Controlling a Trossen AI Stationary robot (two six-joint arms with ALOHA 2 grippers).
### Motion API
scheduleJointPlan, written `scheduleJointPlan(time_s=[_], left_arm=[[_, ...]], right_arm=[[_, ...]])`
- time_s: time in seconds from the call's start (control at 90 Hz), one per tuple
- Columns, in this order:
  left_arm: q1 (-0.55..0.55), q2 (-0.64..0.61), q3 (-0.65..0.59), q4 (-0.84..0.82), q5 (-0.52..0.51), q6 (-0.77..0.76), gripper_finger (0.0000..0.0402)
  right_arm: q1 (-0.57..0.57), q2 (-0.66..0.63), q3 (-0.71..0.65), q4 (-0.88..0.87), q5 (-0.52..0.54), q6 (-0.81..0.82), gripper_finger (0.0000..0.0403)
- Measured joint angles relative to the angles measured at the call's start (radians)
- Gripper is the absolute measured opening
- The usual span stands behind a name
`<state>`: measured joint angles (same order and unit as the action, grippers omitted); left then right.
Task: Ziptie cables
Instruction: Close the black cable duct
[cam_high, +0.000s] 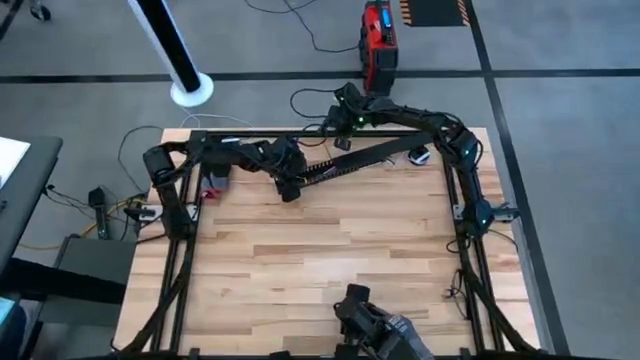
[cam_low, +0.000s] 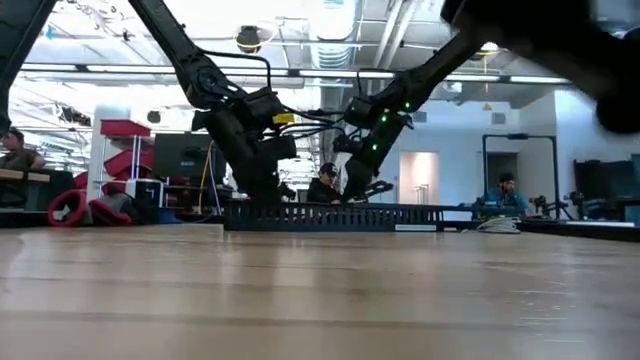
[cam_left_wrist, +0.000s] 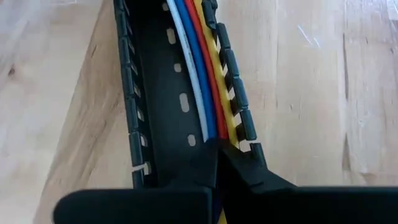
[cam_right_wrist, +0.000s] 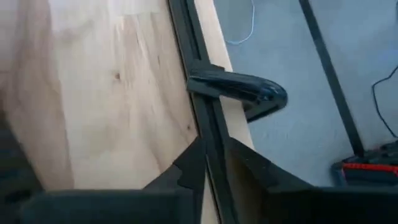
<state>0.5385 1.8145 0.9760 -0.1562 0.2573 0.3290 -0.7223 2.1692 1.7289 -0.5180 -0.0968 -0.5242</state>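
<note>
The cables (cam_left_wrist: 202, 74), white, blue, red and yellow, lie side by side inside a long black comb-slotted channel (cam_left_wrist: 155, 93), along one of its walls. The channel (cam_high: 365, 157) lies slantwise on the far half of the wooden table. My left gripper (cam_high: 291, 188) is at its left end, shut on the cables (cam_left_wrist: 217, 171). My right gripper (cam_high: 344, 122) is at the table's far edge, its fingers (cam_right_wrist: 186, 168) open and empty above the black frame rail that runs along that edge. My left gripper pinches the bundle of cables (cam_left_wrist: 214, 134) between its two fingers at the channel's left end. The fingers lie along the channel. Beyond them the cables stay down in the channel. The fingers hide the contact itself. My right gripper holds nothing; the black rail shows beneath, through the gap between its two parted fingers, which point along it.
A glossy black bracket (cam_right_wrist: 239, 90) sticks out from the rail over the table's far edge. A small white coil (cam_high: 421, 155) lies by the channel's right end, and a small box (cam_high: 215, 185) at the left. Bare wood (cam_high: 330, 250) fills the near half.
</note>
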Motion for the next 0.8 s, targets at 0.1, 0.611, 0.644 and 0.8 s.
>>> scheduleJointPlan(time_s=[0.1, 0.611, 0.644, 0.8], left_arm=[[0.0, 0.0, 0.0, 0.0, 0.0, 0.006, 0.0], [0.005, -0.002, 0.001, -0.007, -0.001, 0.011, 0.0], [0.005, -0.002, 0.002, -0.01, 0.0, 0.011, 0.0], [0.005, -0.002, 0.002, -0.016, -0.001, 0.021, 0.0]], right_arm=[[0.006, -0.009, 0.053, -0.137, -0.003, 0.0, 0.0068], [0.08, -0.006, -0.028, -0.258, -0.014, 0.132, 0.0002], [0.084, -0.007, -0.029, -0.265, -0.014, 0.132, 0.0001], [0.104, -0.047, -0.029, -0.274, -0.014, 0.131, 0.0001]])
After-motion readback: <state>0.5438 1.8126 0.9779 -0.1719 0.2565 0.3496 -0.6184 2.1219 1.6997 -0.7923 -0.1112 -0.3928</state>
